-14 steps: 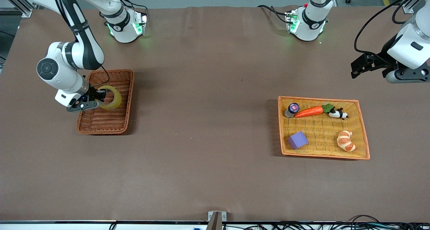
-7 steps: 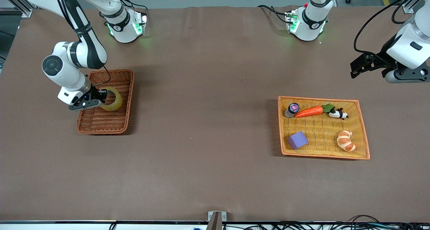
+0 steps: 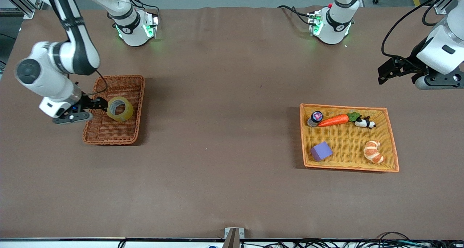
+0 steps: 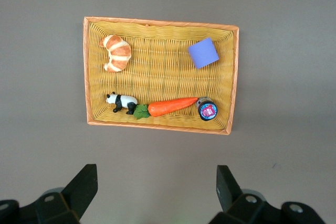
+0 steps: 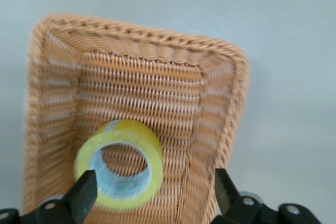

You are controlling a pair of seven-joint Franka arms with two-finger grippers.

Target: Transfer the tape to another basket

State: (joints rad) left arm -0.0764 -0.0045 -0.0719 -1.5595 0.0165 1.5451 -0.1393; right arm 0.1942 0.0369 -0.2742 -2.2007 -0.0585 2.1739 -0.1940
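Observation:
The tape (image 3: 120,109), a yellowish roll with a grey core, rests free inside the dark reddish-brown wicker basket (image 3: 127,79). My right gripper (image 3: 97,108) is open and empty, up beside the tape, over the basket's rim toward the right arm's end of the table. In the right wrist view the tape (image 5: 119,163) lies on the basket (image 5: 142,51) floor, near one finger of the open right gripper (image 5: 155,192). My left gripper (image 3: 385,74) is open and empty, waiting in the air at the left arm's end of the table; its own view shows it (image 4: 157,190) open.
The flat orange-yellow woven tray (image 3: 393,146) holds a carrot (image 3: 333,120), a toy panda (image 3: 364,122), a croissant (image 3: 373,151), a purple cube (image 3: 321,151) and a small round jar (image 3: 314,118). The left wrist view looks down on this tray (image 4: 157,23).
My right gripper has let go of the tape and drawn back toward the right arm's end of the table. The tape now rests in the basket. The left arm has barely moved.

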